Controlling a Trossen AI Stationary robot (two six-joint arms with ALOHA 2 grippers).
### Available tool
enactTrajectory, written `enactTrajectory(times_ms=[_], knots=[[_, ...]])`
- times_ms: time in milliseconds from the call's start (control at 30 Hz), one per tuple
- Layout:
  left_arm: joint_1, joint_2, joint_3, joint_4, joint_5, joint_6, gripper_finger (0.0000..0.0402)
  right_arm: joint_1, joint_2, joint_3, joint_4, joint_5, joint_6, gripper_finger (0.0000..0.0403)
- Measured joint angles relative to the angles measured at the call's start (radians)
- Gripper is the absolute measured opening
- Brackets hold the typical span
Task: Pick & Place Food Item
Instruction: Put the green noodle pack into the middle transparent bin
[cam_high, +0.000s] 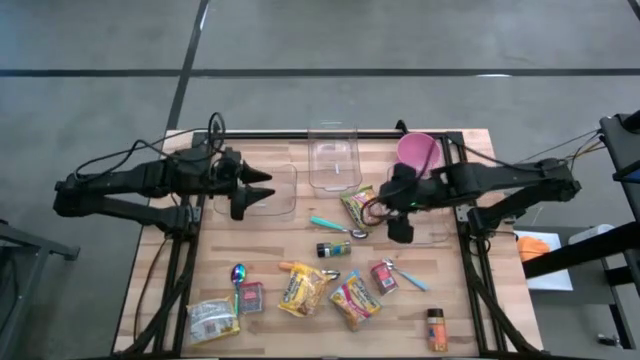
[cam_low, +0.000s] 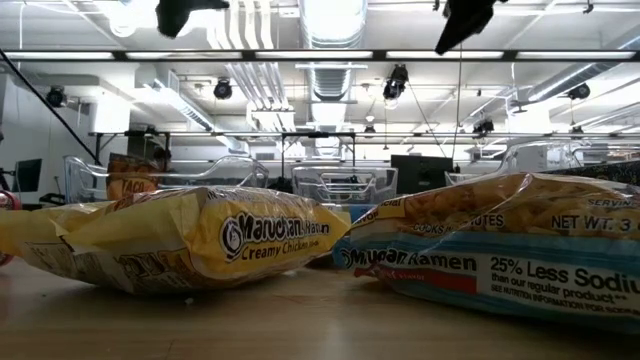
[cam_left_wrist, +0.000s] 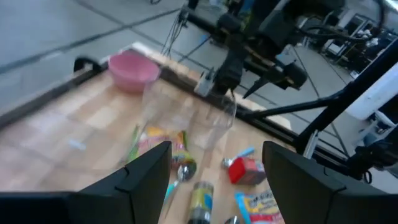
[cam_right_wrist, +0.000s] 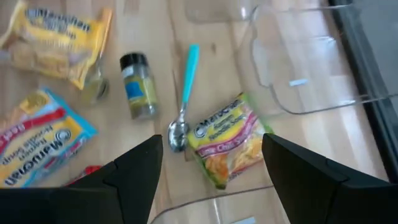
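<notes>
Several food items lie flat on the wooden table (cam_high: 470, 300). They include a ramen packet (cam_high: 357, 205) (cam_right_wrist: 227, 143) beside a teal-handled spoon (cam_high: 335, 226) (cam_right_wrist: 185, 93), a yellow ramen pack (cam_high: 305, 290) (cam_low: 190, 240), a blue-edged ramen pack (cam_high: 355, 300) (cam_low: 500, 255) and a spice jar (cam_high: 333, 248) (cam_right_wrist: 137, 84). My left gripper (cam_high: 265, 186) (cam_left_wrist: 214, 186) hovers open over a clear container (cam_high: 265, 192) at the far left and points toward the table's right. My right gripper (cam_high: 400, 225) (cam_right_wrist: 211, 186) hovers open, tilted down, just right of the ramen packet. Neither touches anything.
A clear tray (cam_high: 333, 158) stands at the far middle and a pink bowl (cam_high: 417, 150) (cam_left_wrist: 132, 68) at the far right. Another clear container (cam_right_wrist: 311, 62) lies under my right arm. Near the front edge are a red pack (cam_high: 383, 277), an orange jar (cam_high: 436, 330) and a silver packet (cam_high: 212, 320).
</notes>
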Motion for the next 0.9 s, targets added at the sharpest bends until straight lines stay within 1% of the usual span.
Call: enactTrajectory(times_ms=[200, 300, 467, 600, 900], knots=[[0.0, -0.052, -0.115, 0.008, -0.001, -0.038, 0.0258, 0.015, 0.074, -0.054, 0.002, 0.002, -0.077, 0.0271], [0.0, -0.055, -0.145, 0.027, -0.002, -0.049, 0.0258, 0.024, 0.116, -0.083, 0.008, -0.002, -0.14, 0.0271], [0.0, -0.046, -0.151, 0.03, -0.001, -0.04, 0.0258, 0.04, 0.199, -0.117, 0.063, -0.003, -0.218, 0.0271], [0.0, -0.053, -0.142, 0.039, -0.002, -0.027, 0.0258, 0.043, 0.255, -0.122, 0.127, -0.002, -0.241, 0.0271], [0.0, -0.054, -0.142, 0.032, -0.001, -0.022, 0.0258, 0.042, 0.36, -0.127, 0.181, 0.005, -0.266, 0.0271]])
